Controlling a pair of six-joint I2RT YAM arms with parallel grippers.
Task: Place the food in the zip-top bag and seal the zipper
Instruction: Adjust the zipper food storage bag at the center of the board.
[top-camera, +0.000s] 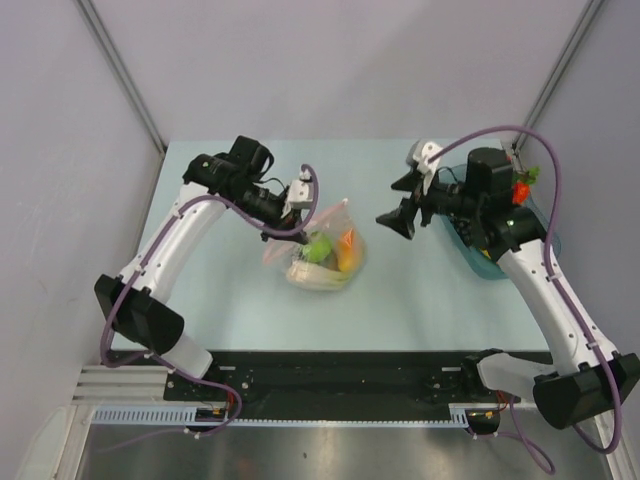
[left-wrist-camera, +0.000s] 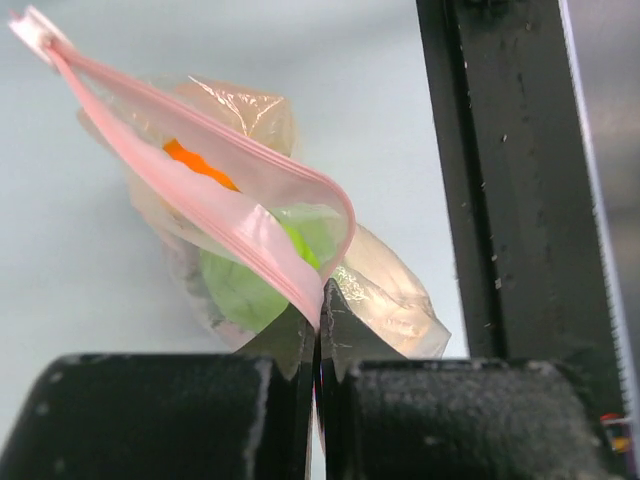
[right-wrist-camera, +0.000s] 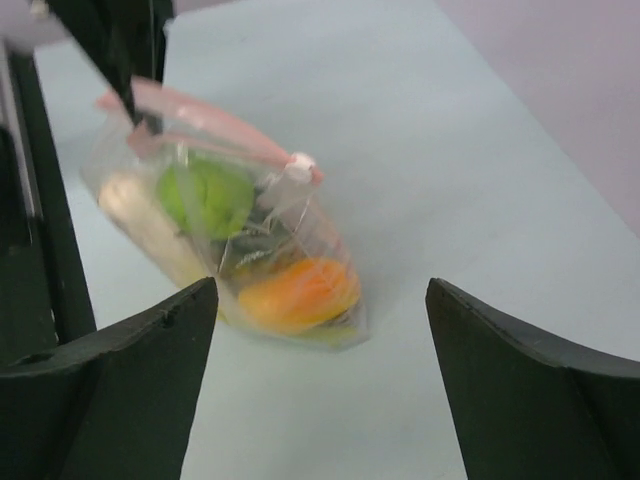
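Note:
The clear zip-top bag (top-camera: 325, 255) hangs above mid-table with food inside: a green ball (top-camera: 319, 247), an orange piece (top-camera: 347, 252) and a pale banana (top-camera: 312, 275). My left gripper (top-camera: 283, 226) is shut on the pink zipper strip (left-wrist-camera: 235, 225) at the bag's near corner; the mouth still gapes beyond the fingers. In the right wrist view the bag (right-wrist-camera: 235, 245) sits ahead, with the green ball (right-wrist-camera: 205, 197) and orange (right-wrist-camera: 300, 295) inside. My right gripper (top-camera: 398, 222) is open and empty, to the right of the bag and apart from it.
A teal bowl (top-camera: 495, 262) stands at the right under my right arm, with a red vegetable with a green top in it. The black rail (top-camera: 350, 375) runs along the table's near edge.

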